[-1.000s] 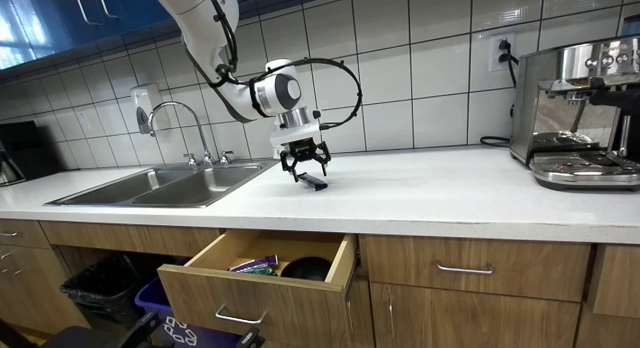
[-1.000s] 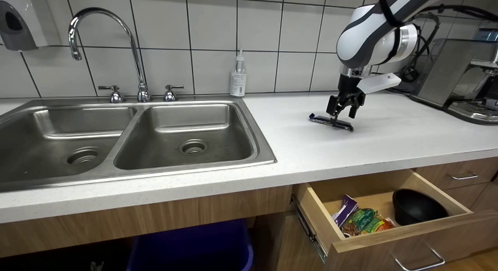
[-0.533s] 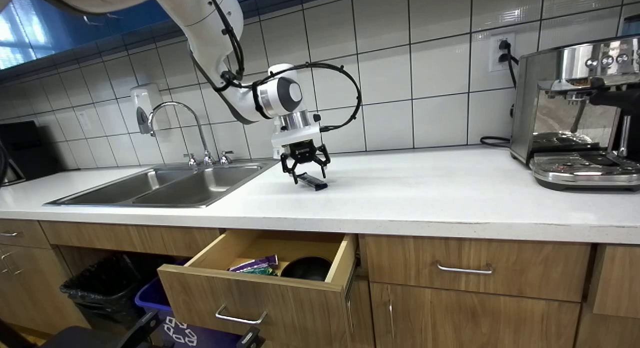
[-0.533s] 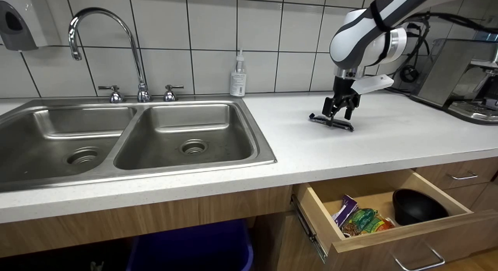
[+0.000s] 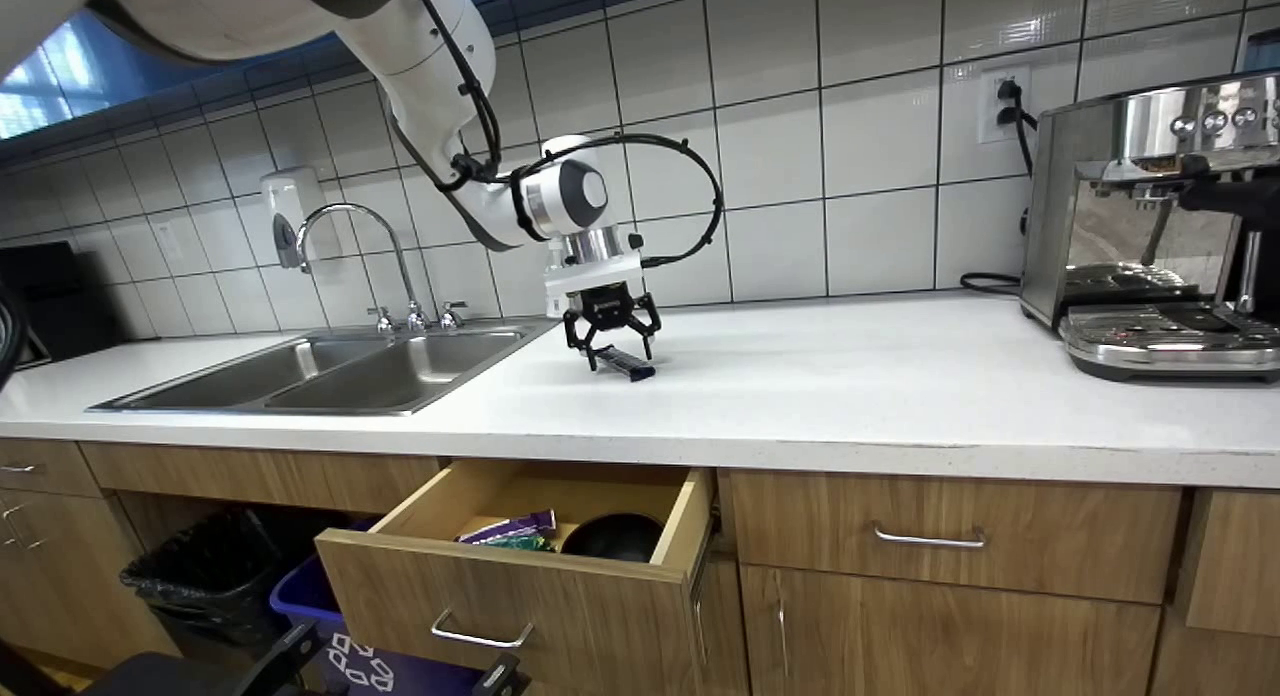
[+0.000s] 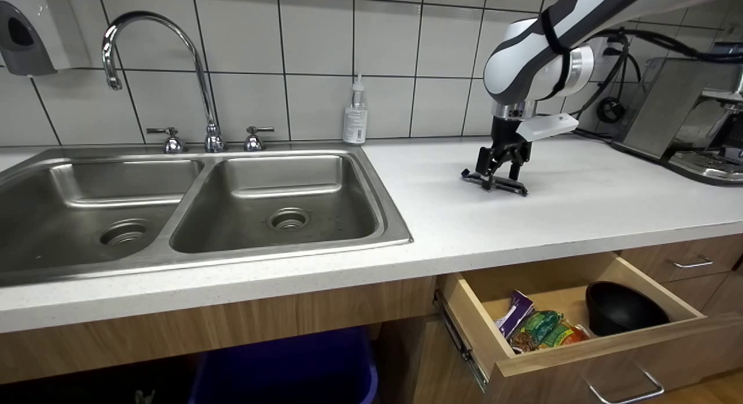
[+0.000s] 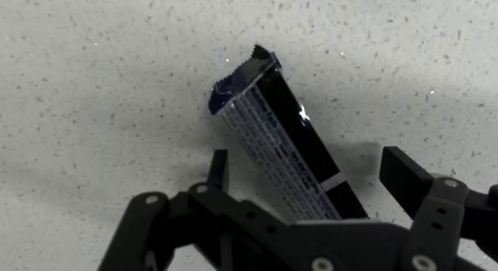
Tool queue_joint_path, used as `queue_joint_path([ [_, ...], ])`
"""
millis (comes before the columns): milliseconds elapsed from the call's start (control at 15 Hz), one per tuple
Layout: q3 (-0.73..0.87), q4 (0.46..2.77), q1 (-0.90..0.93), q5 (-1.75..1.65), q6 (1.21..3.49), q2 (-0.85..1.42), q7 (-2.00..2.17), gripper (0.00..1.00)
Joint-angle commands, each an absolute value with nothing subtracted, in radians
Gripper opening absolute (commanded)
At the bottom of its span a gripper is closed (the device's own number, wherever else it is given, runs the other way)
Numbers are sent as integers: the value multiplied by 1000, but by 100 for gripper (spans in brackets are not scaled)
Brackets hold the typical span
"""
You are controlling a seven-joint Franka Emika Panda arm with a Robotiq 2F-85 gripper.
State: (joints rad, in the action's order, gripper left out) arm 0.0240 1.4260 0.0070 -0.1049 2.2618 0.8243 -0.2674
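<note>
- Gripper sits lower, farther left than earlier in an exterior view;
- fingers stand apart, astride a wrapped bar (finely printed);
- bar lies mid-frame in wrist view, on speckled counter

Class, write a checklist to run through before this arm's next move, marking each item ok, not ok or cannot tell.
1. Gripper open: ok; its fingers stand wide apart.
2. Wrapped bar between the fingers: ok; in the wrist view, counter shows on both sides of it.
3. Bar square to the gripper: not ok; it lies slantwise.
4. Whole bar visible in the wrist view: not ok; the gripper hides its lower end.
5. Fingers off the counter: cannot tell; they reach low, and contact is unclear.
6. Drawer pulled out: ok; a black bowl and colourful packets lie inside.
</note>
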Motion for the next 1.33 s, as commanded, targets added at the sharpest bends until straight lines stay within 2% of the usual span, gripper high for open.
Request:
queue_joint_path([
  [0, -3, 1330, -13, -114, 2190, 872, -298, 97],
  [67, -5, 1318, -14, -111, 2181, 878, -301, 72],
  [200, -7, 1299, -14, -112, 2168, 889, -302, 69],
  [267, -7, 1293, -13, -113, 2166, 892, -302, 63],
  [733, -9, 1269, -12, -116, 2164, 892, -307, 9],
  [800, -8, 1272, -11, -117, 2169, 889, -308, 5],
  [867, -7, 1278, -11, -119, 2175, 884, -308, 7],
  [1267, -6, 1333, -8, -123, 2214, 851, -310, 7],
])
